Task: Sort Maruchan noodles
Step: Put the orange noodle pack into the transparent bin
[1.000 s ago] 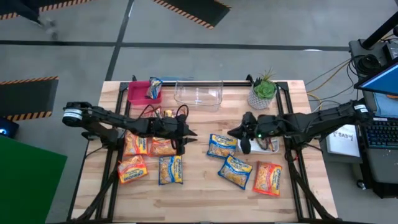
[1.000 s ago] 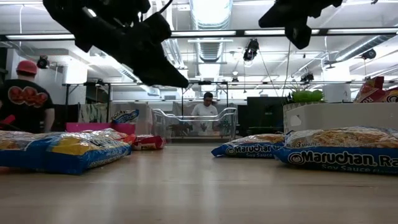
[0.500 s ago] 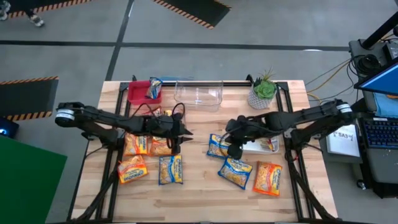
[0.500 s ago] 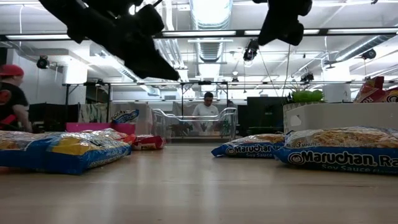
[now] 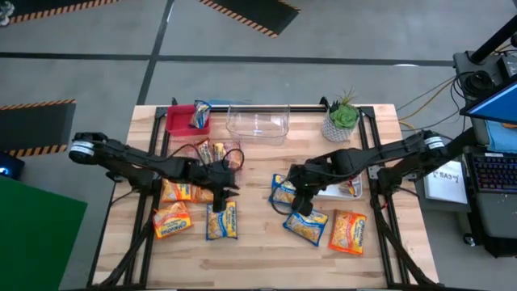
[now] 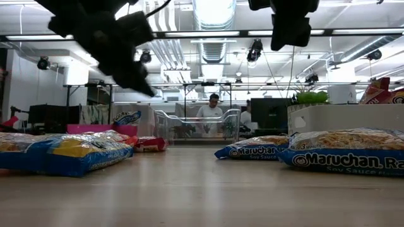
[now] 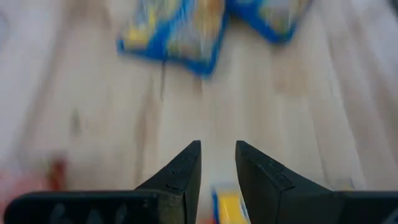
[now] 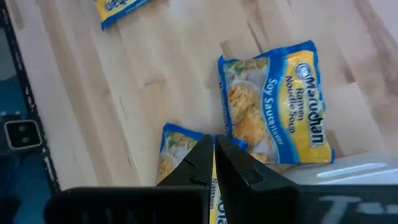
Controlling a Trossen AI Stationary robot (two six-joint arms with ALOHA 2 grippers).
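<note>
The noodle packets (image 5: 308, 224) lay in two loose groups along the counter's (image 5: 258, 250) front half, one toward each side. The right claw (image 5: 300, 199), fingers shut and empty, hung directly above the blue soy-sauce packet (image 8: 273, 102), nearer than the left claw (image 5: 225, 186), which stood narrowly parted and empty over its own group.
</note>
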